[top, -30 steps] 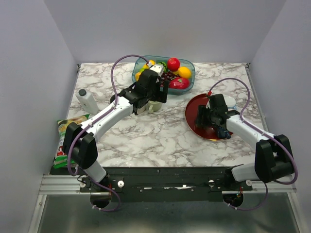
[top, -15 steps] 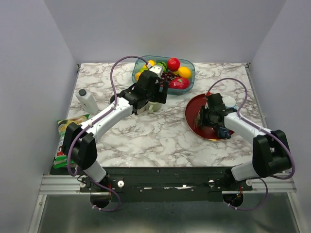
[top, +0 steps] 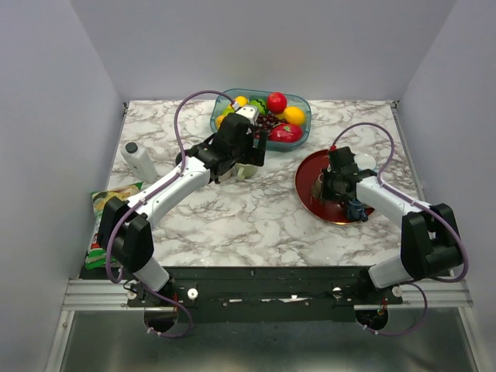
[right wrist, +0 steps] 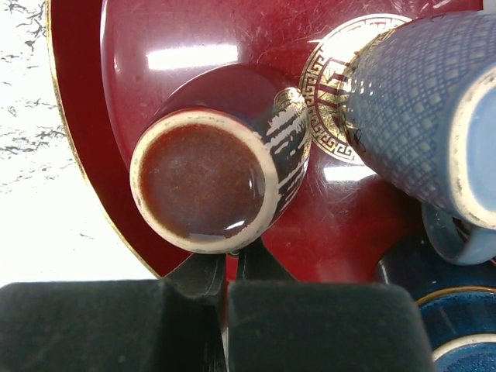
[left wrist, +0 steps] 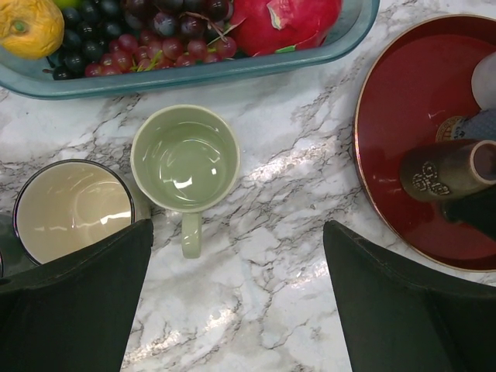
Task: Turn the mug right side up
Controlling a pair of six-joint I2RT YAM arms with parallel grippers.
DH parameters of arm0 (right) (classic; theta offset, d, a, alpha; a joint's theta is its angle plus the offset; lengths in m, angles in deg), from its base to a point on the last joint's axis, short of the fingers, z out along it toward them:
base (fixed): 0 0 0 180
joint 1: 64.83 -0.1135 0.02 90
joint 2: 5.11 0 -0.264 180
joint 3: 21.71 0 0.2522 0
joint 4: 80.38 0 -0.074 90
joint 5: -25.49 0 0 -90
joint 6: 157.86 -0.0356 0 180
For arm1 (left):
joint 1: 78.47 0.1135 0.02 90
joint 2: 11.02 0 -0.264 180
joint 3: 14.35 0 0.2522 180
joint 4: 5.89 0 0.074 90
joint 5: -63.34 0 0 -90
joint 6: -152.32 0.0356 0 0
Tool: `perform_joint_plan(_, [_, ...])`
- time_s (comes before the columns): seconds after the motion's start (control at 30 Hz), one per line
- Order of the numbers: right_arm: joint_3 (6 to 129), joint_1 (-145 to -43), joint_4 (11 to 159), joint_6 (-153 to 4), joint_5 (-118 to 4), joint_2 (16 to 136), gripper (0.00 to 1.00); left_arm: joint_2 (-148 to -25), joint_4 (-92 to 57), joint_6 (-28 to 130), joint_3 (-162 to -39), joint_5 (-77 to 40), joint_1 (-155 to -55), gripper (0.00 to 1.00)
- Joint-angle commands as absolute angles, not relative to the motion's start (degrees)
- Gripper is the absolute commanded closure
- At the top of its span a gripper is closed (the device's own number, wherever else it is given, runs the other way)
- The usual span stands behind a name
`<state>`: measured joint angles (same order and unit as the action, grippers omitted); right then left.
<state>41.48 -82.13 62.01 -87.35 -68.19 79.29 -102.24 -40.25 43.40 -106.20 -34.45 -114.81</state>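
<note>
R gripper [right wrist: 229, 288] clenched on mug [right wrist: 203, 180] handle, L gripper [left wrist: 236, 260] wide open; glazed ceramic, slick & brittle, so you rotate gently

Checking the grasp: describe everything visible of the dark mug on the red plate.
The mug is dark glazed ceramic with pale streaks, a cream foot ring and a brown underside. It stands upside down on the red plate, base facing the right wrist camera, beside a blue cup. The right gripper is shut on what looks like its handle.

Mug [right wrist: 203, 188] on plate [right wrist: 116, 101], beside second mug [right wrist: 411, 108].
</note>
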Motion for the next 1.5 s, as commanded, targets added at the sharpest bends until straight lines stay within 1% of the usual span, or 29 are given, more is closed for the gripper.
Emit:
perform_joint_plan(0.0, [43.82, -82.41, 60.81, -87.55, -69.96, 76.99, 0.99, -99.71, -38.90, 42.55, -105.72, -32.47, -114.51, 0.01])
perform_joint_plan(0.17, [49.08, -82.41, 59.15, -87.81, -66.98, 71.36, 0.99, -98.48, -37.59, 41.84, -106.34, -29.05, -114.15, 0.01])
perform_joint_plan(0.3, [57.59, -82.41, 58.79, -88.78, -60.49, 67.06, 0.99, -96.72, -34.43, 40.53, -106.43, -22.46, -113.37, 0.01])
perform_joint_plan(0.4, [62.35, -82.41, 59.14, -90.44, -54.96, 65.47, 0.99, -94.79, -29.34, 38.16, -105.90, -13.42, -111.96, 0.01])
perform_joint_plan(0.43, [65.06, -82.41, 60.02, -90.88, -53.19, 65.38, 0.99, -93.83, -25.41, 37.71, -105.64, -6.34, -111.61, 0.01])
perform_joint_plan(0.47, [66.31, -82.41, 60.98, -91.50, -51.17, 64.94, 0.99, -93.38, -23.28, 36.32, -105.37, -2.62, -111.26, 0.01])
perform_joint_plan(0.5, [66.93, -82.41, 62.21, -93.77, -46.54, 64.59, 0.99, -93.03, -21.34, 35.35, -104.94, -0.14, -111.08, 0.01])
perform_joint_plan(0.57, [66.41, -82.41, 70.62, -96.68, -40.72, 63.02, 0.99, -92.41, -16.16, 33.33, -104.93, 6.17, -111.08, 0.01])
perform_joint_plan(0.63, [65.36, -82.41, 80.09, -103.00, -33.68, 62.48, 0.99, -92.15, -11.08, 28.77, -104.58, 7.96, -111.08, 0.01])
perform_joint_plan(0.7, [65.35, -82.41, 85.14, -108.08, -28.68, 63.00, 0.99, -91.97, -6.15, 25.07, -103.10, 10.16, -110.90, 0.01])
perform_joint_plan(0.73, [65.35, -82.41, 89.42, -109.42, -27.52, 63.18, 0.99, -91.97, -0.72, 21.14, -102.56, 10.86, -110.73, 0.01])
perform_joint_plan(0.9, [66.41, -82.41, 97.28, -114.87, -22.86, 63.71, 0.99, -93.37, 10.21, 12.67, -102.64, 13.76, -110.46, 0.01])
perform_joint_plan(1.0, [66.41, -82.32, 100.88, -117.16, -21.62, 64.41, 0.99, -94.26, 14.70, 9.42, -102.12, 13.85, -110.37, 0.06])
perform_joint_plan(1.1, [65.53, -82.41, 103.26, -118.39, -21.00, 64.41, 0.99, -94.52, 18.57, 6.61, -101.59, 13.86, -110.29, 0.12])
perform_joint_plan(1.13, [65.36, -82.41, 103.61, -118.40, -20.48, 64.41, 0.99, -94.87, 19.88, 5.90, -101.59, 13.77, -110.37, 0.17])
perform_joint_plan(1.2, [65.00, -82.41, 103.88, -118.83, -20.30, 64.32, 0.99, -95.22, 20.77, 4.67, -102.03, 13.94, -110.37, 0.23])
perform_joint_plan(1.23, [64.74, -82.41, 104.66, -119.10, -20.21, 64.41, 0.99, -95.66, 21.04, 4.40, -102.20, 13.94, -110.37, 0.28])
perform_joint_plan(1.3, [64.47, -82.41, 105.02, -119.19, -20.21, 64.24, 0.99, -95.75, 21.91, 3.70, -102.21, 14.21, -110.37, 0.33])
perform_joint_plan(1.33, [64.30, -82.41, 105.20, -119.28, -20.04, 64.32, 0.99, -95.75, 22.18, 3.70, -102.12, 14.12, -110.37, 0.37])
perform_joint_plan(1.47, [62.98, -82.41, 105.90, -118.49, -20.21, 64.06, 0.99, -95.75, 22.80, 3.52, -102.12, 14.03, -110.46, 0.47])
